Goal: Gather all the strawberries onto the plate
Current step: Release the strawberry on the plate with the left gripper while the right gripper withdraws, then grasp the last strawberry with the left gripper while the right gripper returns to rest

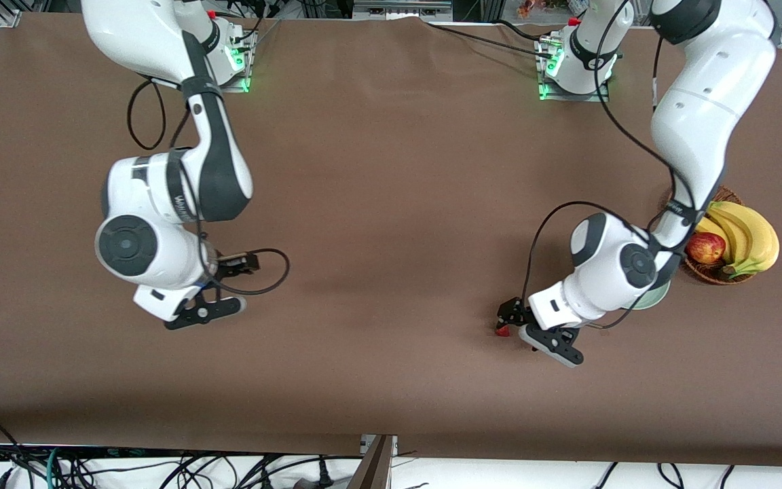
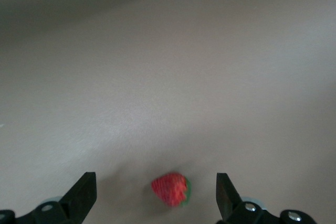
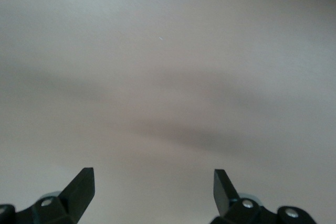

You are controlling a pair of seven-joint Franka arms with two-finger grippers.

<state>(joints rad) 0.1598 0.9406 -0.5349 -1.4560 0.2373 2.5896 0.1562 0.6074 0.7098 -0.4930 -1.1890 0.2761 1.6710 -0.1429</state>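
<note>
Nearest the camera, we see one strawberry [image 1: 501,331] lying on the brown bench [image 1: 391,238], with the left gripper [image 1: 508,319] low over it, jaws spread wide and empty, the berry between them. The mint plate [image 1: 656,297] is mostly hidden under that arm, beside a wicker basket [image 1: 710,272] of banana [image 1: 747,238] and apple [image 1: 705,248]. The right gripper [image 1: 228,285] moves over bare bench, jaws apart, holding nothing. We judge the berry could roll aside or squash if the jaws close off-centre.
</note>
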